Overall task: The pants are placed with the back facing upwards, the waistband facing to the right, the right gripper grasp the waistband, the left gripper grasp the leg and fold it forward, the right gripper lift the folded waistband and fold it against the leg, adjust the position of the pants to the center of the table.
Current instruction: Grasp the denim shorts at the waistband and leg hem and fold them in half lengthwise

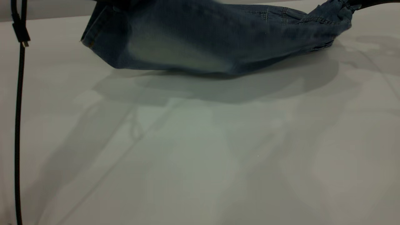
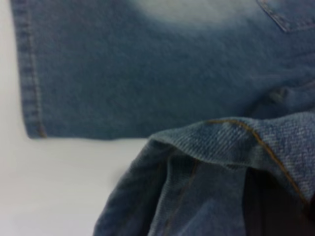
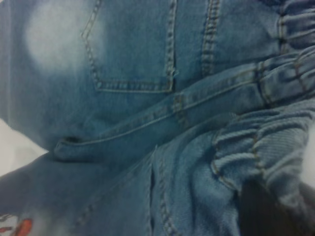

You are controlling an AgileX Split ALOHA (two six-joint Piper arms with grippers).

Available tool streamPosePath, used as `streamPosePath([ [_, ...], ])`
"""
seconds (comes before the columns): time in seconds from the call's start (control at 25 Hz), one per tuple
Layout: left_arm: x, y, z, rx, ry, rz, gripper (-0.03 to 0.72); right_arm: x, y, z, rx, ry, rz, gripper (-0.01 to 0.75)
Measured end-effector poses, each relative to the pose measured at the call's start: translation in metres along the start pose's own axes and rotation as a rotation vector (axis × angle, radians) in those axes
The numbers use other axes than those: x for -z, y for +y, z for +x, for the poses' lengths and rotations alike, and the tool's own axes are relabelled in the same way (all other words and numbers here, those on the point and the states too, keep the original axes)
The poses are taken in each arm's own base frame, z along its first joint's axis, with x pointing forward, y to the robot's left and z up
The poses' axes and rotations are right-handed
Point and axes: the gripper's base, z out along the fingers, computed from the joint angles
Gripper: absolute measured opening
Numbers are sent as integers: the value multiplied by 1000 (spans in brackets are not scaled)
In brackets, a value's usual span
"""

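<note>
Pants (image 1: 200, 40) hang lengthwise left-right, waistband (image 1: 336, 12) rightward; end effector states cannot be told.

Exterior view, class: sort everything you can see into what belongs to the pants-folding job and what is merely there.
Job:
- pants, lifted
- waistband, bunched at right
- table

Merely there:
- black cable hanging at left

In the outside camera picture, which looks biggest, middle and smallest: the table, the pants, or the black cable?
1. The table, filling most of the picture.
2. The pants, spread along the top.
3. The black cable, a thin line at the left edge.
</note>
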Motion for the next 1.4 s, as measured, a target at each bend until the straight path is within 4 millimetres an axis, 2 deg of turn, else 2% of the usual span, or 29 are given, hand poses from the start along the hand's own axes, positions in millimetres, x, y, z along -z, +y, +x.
streamPosePath([
  [0.24, -4, 15, -11, 9, -31, -28, 77, -10, -6, -11, 7, 1, -12, 51],
  [0.44, -4, 32, -12, 44, -41, -57, 77, -18, -10, -19, 7, 2, -32, 51],
  [0.84, -5, 72, -13, 110, -96, -124, 76, -41, 7, -28, 79, 11, -49, 51],
  [0.96, -18, 78, -13, 118, -93, -132, 76, -45, 7, -31, 90, 13, -51, 51],
  [1.28, -69, 85, -15, 106, -21, -130, 76, -44, 5, -37, 125, -38, -14, 51],
  [1.4, -80, 88, -26, 73, -28, -133, 76, -46, 6, -39, 148, -60, 3, 51],
])
